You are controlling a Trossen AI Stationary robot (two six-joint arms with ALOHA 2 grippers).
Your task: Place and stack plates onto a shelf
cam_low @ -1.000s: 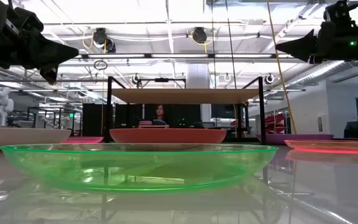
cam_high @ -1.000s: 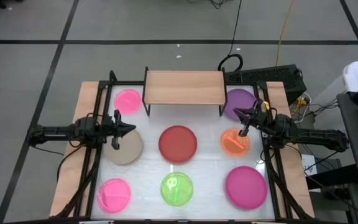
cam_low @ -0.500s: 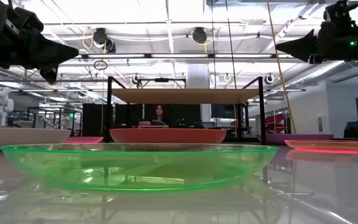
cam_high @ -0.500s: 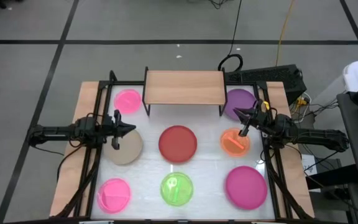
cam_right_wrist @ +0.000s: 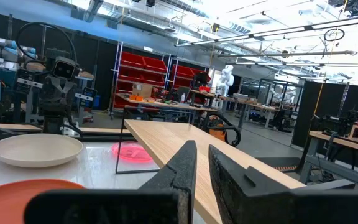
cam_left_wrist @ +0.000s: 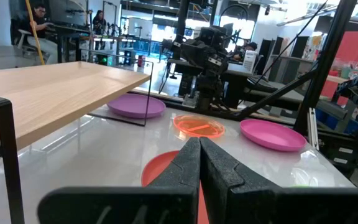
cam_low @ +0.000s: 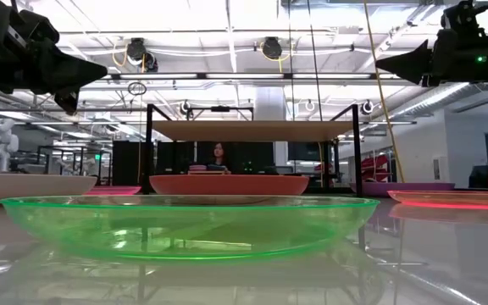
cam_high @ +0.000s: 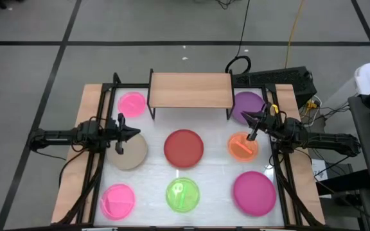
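The light-wood shelf [cam_high: 189,90] stands on black legs at the table's far middle, with nothing on its board. Eight plates lie flat on the white tabletop: small pink [cam_high: 132,103], purple [cam_high: 248,106], beige [cam_high: 129,152], red [cam_high: 184,147], orange [cam_high: 243,146], a second small pink [cam_high: 118,201], green [cam_high: 182,195] and magenta [cam_high: 254,192]. My left gripper [cam_high: 137,131] hovers shut above the beige plate's far edge, pointing right. My right gripper [cam_high: 244,115] hovers shut between the purple and orange plates, pointing left. Both hang well above the table in the low view, left gripper [cam_low: 100,69], right gripper [cam_low: 381,61].
Wooden strips and black frame rails run along the table's left side [cam_high: 88,154] and right side [cam_high: 288,160]. Cables and dark equipment [cam_high: 281,80] sit behind the far right corner. People sit in the room beyond the shelf [cam_low: 219,157].
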